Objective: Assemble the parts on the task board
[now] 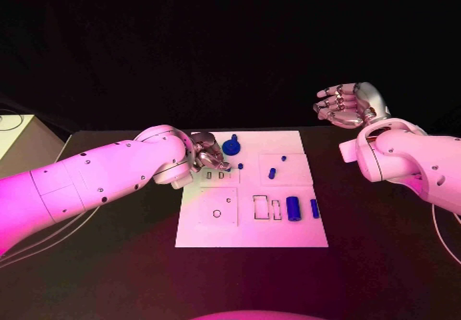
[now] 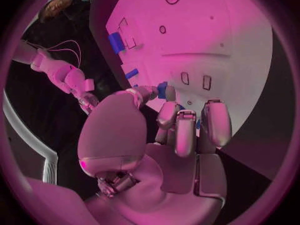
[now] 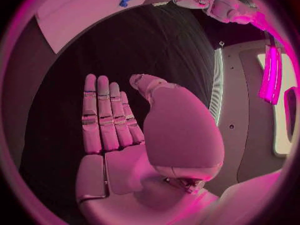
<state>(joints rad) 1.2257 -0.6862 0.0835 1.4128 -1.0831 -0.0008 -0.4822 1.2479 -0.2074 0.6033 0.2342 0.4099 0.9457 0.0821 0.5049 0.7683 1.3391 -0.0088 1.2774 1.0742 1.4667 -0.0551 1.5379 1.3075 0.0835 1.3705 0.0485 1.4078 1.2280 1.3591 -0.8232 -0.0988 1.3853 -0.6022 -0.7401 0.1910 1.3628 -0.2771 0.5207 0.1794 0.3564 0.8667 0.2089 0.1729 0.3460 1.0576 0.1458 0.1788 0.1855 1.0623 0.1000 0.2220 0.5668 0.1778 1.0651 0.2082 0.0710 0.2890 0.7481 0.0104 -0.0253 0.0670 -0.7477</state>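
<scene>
You had the left hand (image 1: 206, 155) pinching a blue part (image 2: 162, 90) above the board (image 1: 252, 220) for slotting, right hand (image 1: 344, 107) parked aside, fingers apart, holding nothing

You are looking at a scene washed in strong magenta light. It falls brightest on the task board (image 1: 252, 220), which glows pale pink, while the black table (image 1: 384, 267) around the board stays dim and the room beyond the board's far edge is almost black. The left arm (image 1: 86, 183) beside the board shines with soft glare. Both wrist views bend straight edges into curves and fade to a dark, blurred rim.
</scene>
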